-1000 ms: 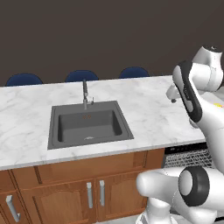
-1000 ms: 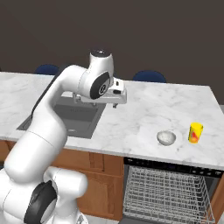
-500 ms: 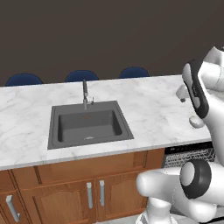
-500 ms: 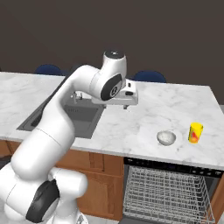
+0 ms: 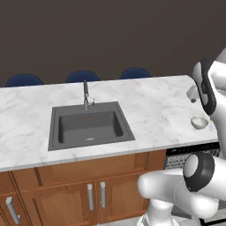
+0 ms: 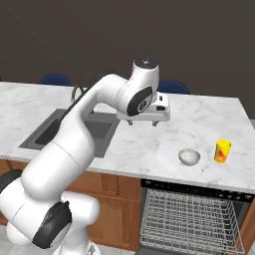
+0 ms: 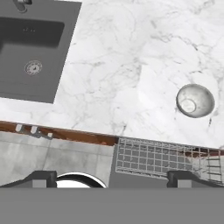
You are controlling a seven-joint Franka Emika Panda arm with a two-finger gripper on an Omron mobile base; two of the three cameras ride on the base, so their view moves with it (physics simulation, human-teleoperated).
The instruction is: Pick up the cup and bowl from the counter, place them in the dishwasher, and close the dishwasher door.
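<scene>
The bowl (image 7: 195, 100), round and glossy grey, sits empty on my veined marble counter (image 7: 118, 57); my claw (image 7: 112, 177) gapes apart.

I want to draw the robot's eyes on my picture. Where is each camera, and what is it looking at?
Left base view: behind the arm's left, looking down at the sink; white arm at right.
Right base view: behind its right, seeing cup, bowl, open dishwasher; arm crosses from lower left, gripper open.
Hand view: on the hand, looking straight down at the counter; finger tips at the bottom.
Shared: all three show the sink and bowl.
</scene>
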